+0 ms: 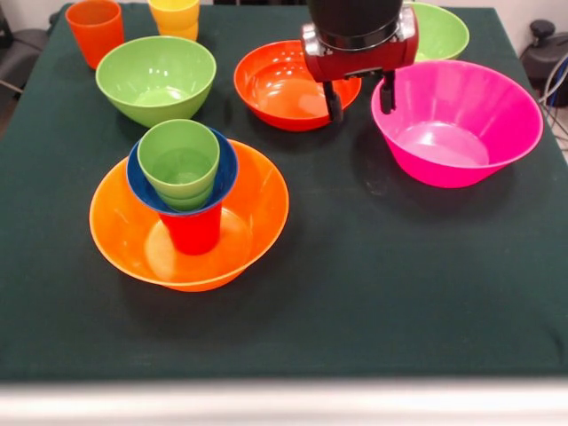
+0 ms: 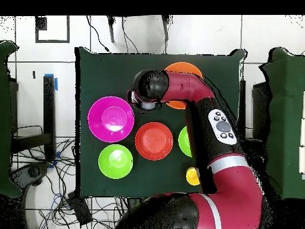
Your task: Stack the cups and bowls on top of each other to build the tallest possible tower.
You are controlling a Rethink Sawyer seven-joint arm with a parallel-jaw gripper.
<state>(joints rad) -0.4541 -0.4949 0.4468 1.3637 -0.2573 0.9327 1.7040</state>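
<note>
The tower stands front left in the front view. A large orange bowl [image 1: 262,200] holds an upright red cup [image 1: 193,232], with a small blue bowl [image 1: 226,173] on it and nested light green cups [image 1: 180,160] on top. My gripper [image 1: 359,98] is open and empty. It hangs above the table between the red-orange bowl [image 1: 284,84] and the large pink bowl [image 1: 461,115], well right of the tower. In the overhead view my arm hides most of the orange bowl [image 2: 184,67], and the gripper [image 2: 145,101] is next to the pink bowl [image 2: 111,118].
A light green bowl [image 1: 156,78], an orange cup [image 1: 95,29] and stacked yellow cups [image 1: 175,16] stand at the back left. A second light green bowl [image 1: 444,31] sits behind the gripper. The table has a dark green cloth [image 1: 382,293].
</note>
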